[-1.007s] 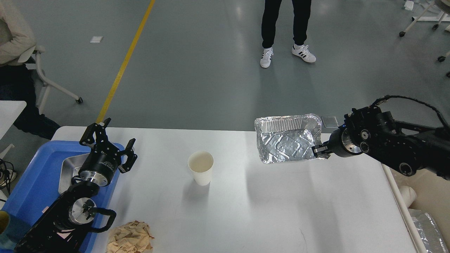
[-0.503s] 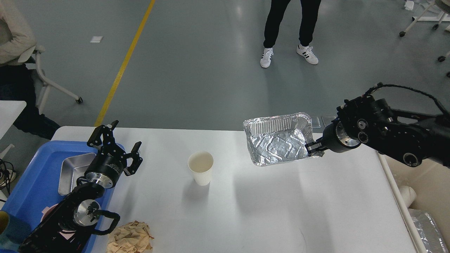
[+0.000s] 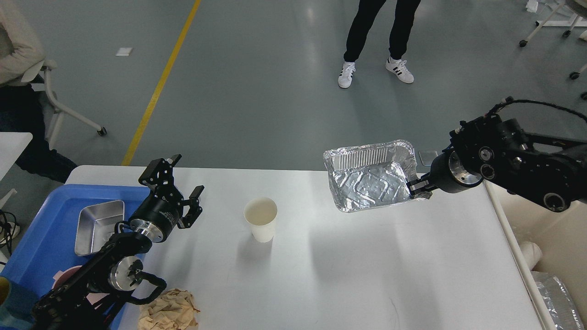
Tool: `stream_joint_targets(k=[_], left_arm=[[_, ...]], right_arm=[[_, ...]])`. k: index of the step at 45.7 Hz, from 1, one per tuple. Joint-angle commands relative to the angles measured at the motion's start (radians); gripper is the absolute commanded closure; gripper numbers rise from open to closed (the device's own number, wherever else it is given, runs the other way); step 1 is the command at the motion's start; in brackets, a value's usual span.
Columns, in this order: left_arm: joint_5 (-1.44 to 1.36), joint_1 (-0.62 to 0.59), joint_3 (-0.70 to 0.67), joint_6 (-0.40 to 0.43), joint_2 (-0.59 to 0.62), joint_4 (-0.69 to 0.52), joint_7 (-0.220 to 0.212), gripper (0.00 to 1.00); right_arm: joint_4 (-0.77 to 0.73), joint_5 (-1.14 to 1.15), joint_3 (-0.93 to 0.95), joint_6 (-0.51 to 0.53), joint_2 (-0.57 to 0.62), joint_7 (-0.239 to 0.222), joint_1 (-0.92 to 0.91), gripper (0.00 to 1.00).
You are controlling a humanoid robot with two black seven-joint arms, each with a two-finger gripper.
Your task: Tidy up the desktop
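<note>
The white desktop (image 3: 348,270) fills the lower view. My right gripper (image 3: 418,189) is shut on the right rim of a crinkled foil tray (image 3: 369,181) and holds it tilted above the desktop's far right part. A white paper cup (image 3: 261,219) stands upright near the middle. A crumpled brown paper wad (image 3: 168,310) lies at the front left. My left gripper (image 3: 176,184) is open and empty, above the desktop's left part, left of the cup.
A blue plastic tray (image 3: 41,229) at the left holds a metal pan (image 3: 99,226). A beige bin (image 3: 545,247) with foil and a cup stands beyond the right edge. A person (image 3: 376,41) stands beyond the far edge; another sits at the far left.
My left gripper has moved right, off the blue tray and toward the cup. My right gripper with the foil tray moved mostly up, with little sideways shift.
</note>
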State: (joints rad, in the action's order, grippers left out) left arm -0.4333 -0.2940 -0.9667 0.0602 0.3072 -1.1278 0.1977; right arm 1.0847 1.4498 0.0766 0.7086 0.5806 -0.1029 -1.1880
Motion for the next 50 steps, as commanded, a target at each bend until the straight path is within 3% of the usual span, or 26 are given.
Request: stream_joint_targets(k=[1, 11, 25, 34, 39, 42, 50], left_arm=[[-0.001, 0.000, 0.094, -0.068, 0.170, -0.112, 0.002, 0.03], [-0.018, 0.001, 0.247, -0.094, 0.545, -0.273, 0.008, 0.03], [-0.158, 0.003, 0.301, -0.082, 0.986, -0.463, 0.017, 0.03], [-0.389, 0.019, 0.330, -0.088, 1.092, -0.526, 0.098, 0.03], [-0.436, 0.041, 0.396, -0.088, 1.136, -0.555, 0.097, 0.03], [-0.439, 0.047, 0.414, -0.088, 1.144, -0.573, 0.078, 0.03], [-0.467, 0.050, 0.442, -0.086, 1.159, -0.615, -0.024, 0.03]], right_arm=[[-0.002, 0.001, 0.000, -0.003, 0.001, 0.002, 0.004, 1.00], [-0.003, 0.001, 0.000, -0.006, -0.001, 0.002, 0.007, 1.00], [-0.003, 0.001, 0.000, -0.006, 0.001, 0.002, 0.008, 1.00], [-0.005, 0.001, 0.000, -0.009, -0.004, 0.002, 0.011, 1.00], [-0.006, 0.003, 0.000, -0.009, -0.005, 0.002, 0.011, 1.00], [-0.006, 0.004, 0.000, -0.009, -0.008, 0.002, 0.011, 1.00], [-0.006, 0.003, 0.000, -0.009, -0.007, 0.002, 0.011, 1.00]])
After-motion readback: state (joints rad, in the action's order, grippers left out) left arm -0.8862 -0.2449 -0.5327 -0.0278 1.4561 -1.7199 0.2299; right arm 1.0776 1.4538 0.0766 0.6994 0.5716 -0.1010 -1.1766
